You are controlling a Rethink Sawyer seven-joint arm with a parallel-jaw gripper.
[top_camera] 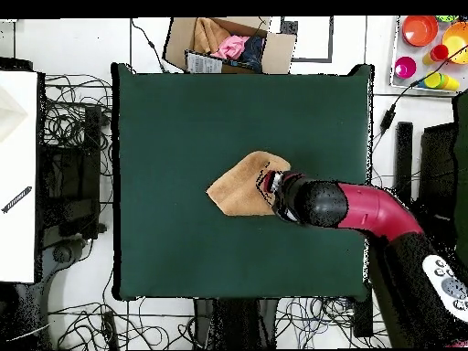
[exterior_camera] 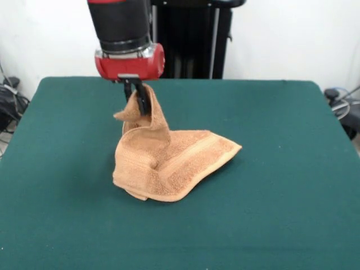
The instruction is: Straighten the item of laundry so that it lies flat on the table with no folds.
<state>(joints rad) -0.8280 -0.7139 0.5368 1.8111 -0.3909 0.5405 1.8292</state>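
Observation:
The orange-tan towel [exterior_camera: 169, 157] lies crumpled and folded near the middle of the dark green table [exterior_camera: 281, 169]. One part of it is pulled up into a peak. My gripper [exterior_camera: 139, 101] is shut on that peak and holds it above the table, while the rest of the towel rests on the felt. In the overhead view the towel [top_camera: 239, 187] shows as a folded wedge left of the arm's red and black wrist, and the gripper [top_camera: 268, 186] sits at the towel's right edge, partly hidden by the wrist.
The arm [top_camera: 366, 212] reaches in over the table's right side in the overhead view. A cardboard box [top_camera: 228, 46] with cloths stands beyond the table's top edge. Coloured cups [top_camera: 425, 46] stand at the top right. Cables lie around the table.

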